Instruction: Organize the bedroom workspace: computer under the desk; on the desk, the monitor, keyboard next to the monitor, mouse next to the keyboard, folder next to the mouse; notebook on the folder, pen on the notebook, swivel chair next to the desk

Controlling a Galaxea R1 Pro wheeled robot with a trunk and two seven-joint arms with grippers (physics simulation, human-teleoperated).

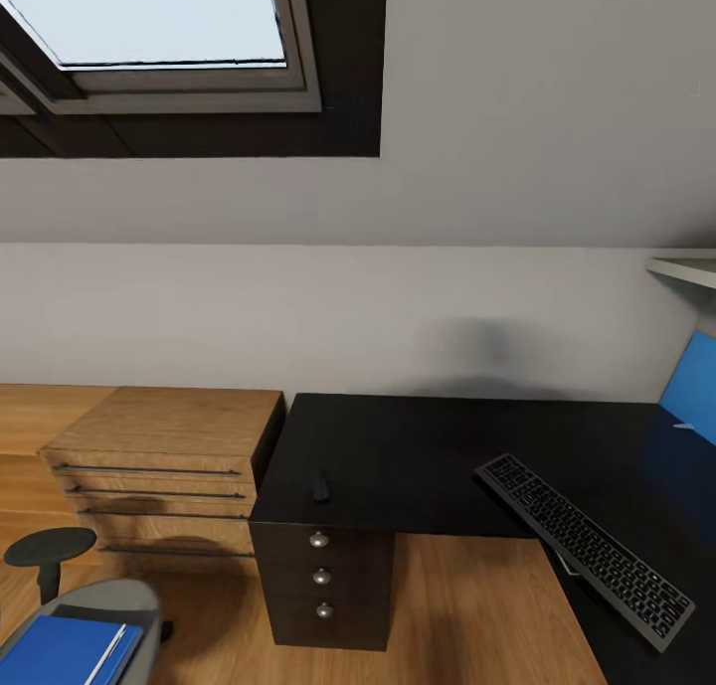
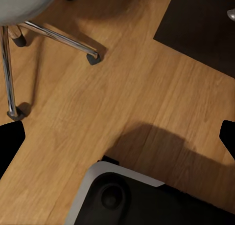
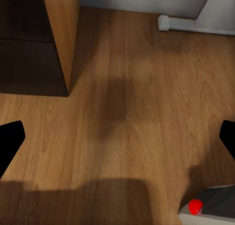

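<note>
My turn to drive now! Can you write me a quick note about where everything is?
Left gripper and right gripper: both open, empty, hanging over the wooden floor.
Done: keyboard and mouse already lie on the desk, but far apart.
Folder lies on the chair, with a pale pen on it.
Left: bring the mouse beside the keyboard, move the folder onto the desk, stack notebook and pen, park the chair.

Left fingertips (image 2: pixel 11 142): flat black, featureless. Right fingertips (image 3: pixel 10 139): same flat black. Base (image 2: pixel 127 198): dark body, pale grey rim, round recess. Base corner (image 3: pixel 210 205): grey, red round button (image 3: pixel 195 206)
</note>
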